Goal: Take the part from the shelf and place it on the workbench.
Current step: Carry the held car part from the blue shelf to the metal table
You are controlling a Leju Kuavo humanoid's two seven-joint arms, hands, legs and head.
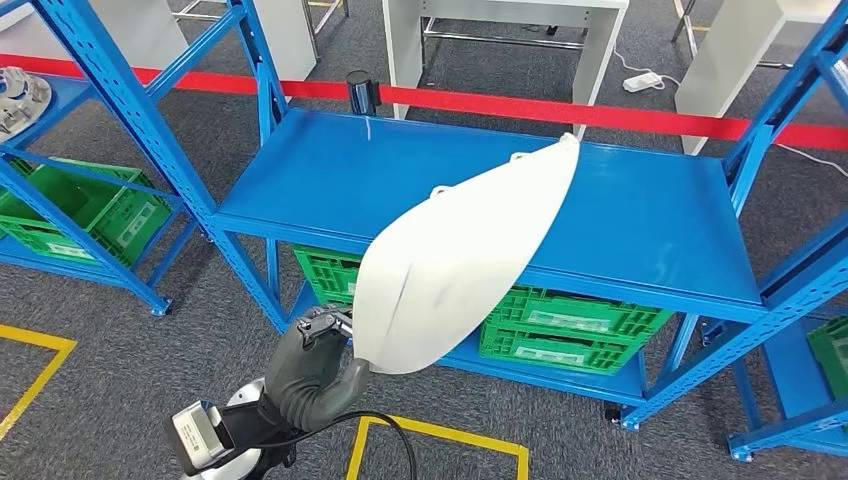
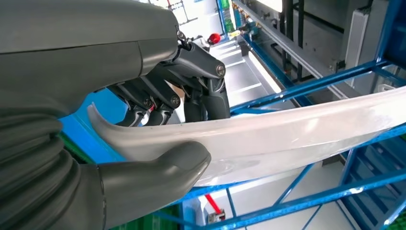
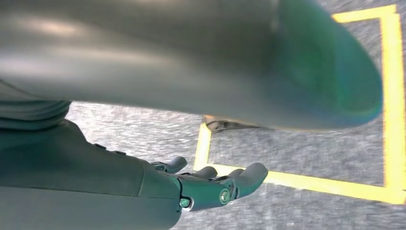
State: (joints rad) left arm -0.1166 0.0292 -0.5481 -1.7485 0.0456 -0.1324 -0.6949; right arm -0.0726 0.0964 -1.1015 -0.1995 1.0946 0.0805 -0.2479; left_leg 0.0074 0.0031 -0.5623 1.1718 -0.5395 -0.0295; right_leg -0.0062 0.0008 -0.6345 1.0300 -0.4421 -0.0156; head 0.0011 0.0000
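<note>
**Inspector A:** Where is the part?

**Inspector B:** The white part (image 1: 462, 255), a long curved panel, is held in the air by the left hand (image 1: 318, 345). The left wrist view shows the thumb (image 2: 163, 167) pressed on one face near the blunt end and the dark fingers (image 2: 158, 103) on the opposite face. It is a firm pinch at one end only.

**Inspector A:** How does it lie from that hand?

**Inspector B:** Its long axis runs away from the hand, forward and to the robot's right, rising to the narrow tip (image 1: 568, 142). In the head view that tip shows against the flat blue surface (image 1: 330, 170), while the held end is short of the front edge, over the floor.

**Inspector A:** The other hand?

**Inspector B:** The right hand (image 3: 210, 184) hangs low over grey carpet with yellow floor tape (image 3: 330, 184). Its fingers are loosely curled and hold nothing. It is well apart from the part, so the left hand is the only one placed to act.

**Inspector A:** What does the next move turn on?

**Inspector B:** In my judgement, on the overhang. The hand must carry the panel back until it is clear of the shelf, then take it to the workbench. Because the part is held at one end, I would expect the far tip to touch first, or to swing.
</note>
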